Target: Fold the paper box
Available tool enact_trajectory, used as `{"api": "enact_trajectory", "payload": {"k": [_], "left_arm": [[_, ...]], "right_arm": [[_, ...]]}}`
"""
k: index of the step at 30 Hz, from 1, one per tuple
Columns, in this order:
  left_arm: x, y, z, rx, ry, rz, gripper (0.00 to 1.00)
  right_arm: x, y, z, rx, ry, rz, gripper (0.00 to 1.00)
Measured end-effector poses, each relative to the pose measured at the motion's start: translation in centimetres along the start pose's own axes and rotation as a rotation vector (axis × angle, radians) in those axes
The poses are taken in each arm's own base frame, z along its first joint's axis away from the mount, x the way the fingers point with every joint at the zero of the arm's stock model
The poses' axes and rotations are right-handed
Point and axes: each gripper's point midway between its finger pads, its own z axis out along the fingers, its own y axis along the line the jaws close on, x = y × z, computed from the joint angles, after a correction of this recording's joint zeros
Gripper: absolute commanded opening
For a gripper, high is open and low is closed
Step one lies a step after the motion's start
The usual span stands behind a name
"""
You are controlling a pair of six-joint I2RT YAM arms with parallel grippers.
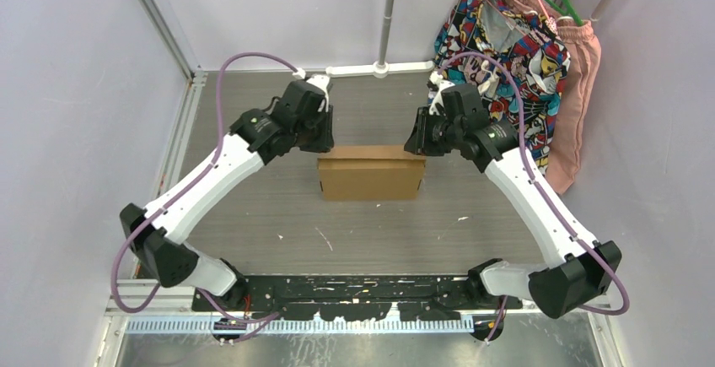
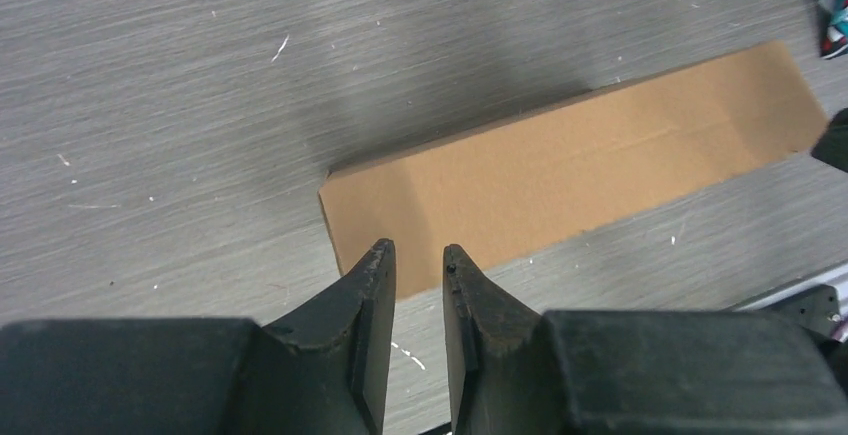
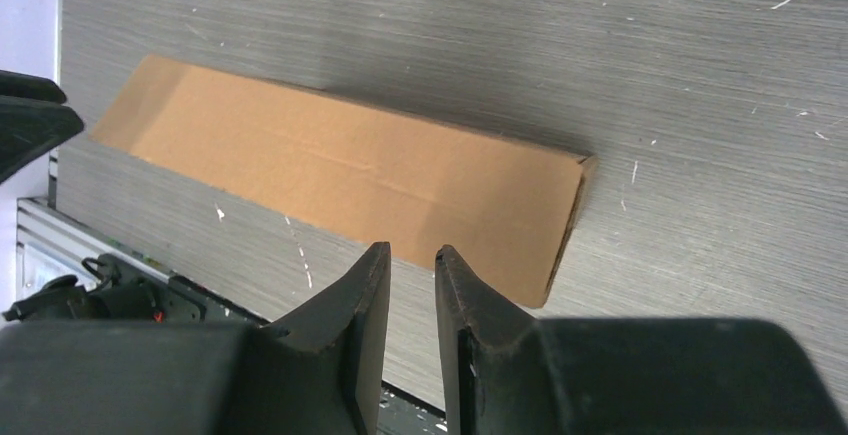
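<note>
The flat brown cardboard paper box (image 1: 371, 173) lies not yet fully folded shut in the middle of the grey table (image 1: 278, 223). The left gripper (image 2: 415, 251) hangs over its left end and the right gripper (image 3: 410, 251) over its right end, maybe to press it. Both have their fingers a little apart, holding nothing. There is room on every side of the box.

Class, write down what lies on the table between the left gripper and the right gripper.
Only the box: in the top view it spans the stretch from the left gripper to the right gripper, one end near each.
</note>
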Motion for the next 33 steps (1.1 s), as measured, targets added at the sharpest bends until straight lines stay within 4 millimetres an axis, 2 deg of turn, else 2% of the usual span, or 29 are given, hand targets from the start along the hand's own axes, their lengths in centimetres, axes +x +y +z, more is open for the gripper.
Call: {"api": "enact_trajectory", "payload": {"k": [4, 9, 14, 20, 26, 33], "left_arm": [[1.0, 0.1, 2.6, -0.009, 0.033, 0.011, 0.22], [2.9, 0.6, 3.7, -0.01, 0.054, 0.005, 0.22], [3.7, 1.2, 3.2, -0.005, 0.029, -0.004, 0.19], [4.7, 1.7, 4.0, -0.005, 0.003, -0.016, 0.17], [4.0, 1.8, 4.5, -0.002, -0.053, -0.036, 0.17], [4.3, 2.3, 3.5, -0.022, -0.05, -0.034, 0.19]], "right_arm": [[-0.4, -1.4, 0.7, 0.023, -0.008, 0.024, 0.29], [0.2, -2.3, 1.6, 0.026, 0.003, 0.044, 0.29], [2.1, -3.0, 3.1, 0.003, 0.014, 0.056, 0.29], [2.2, -3.0, 3.2, -0.026, -0.057, 0.05, 0.29], [1.8, -3.0, 3.4, -0.028, -0.072, 0.047, 0.29], [2.0, -3.0, 2.9, -0.02, -0.056, 0.05, 0.3]]}}
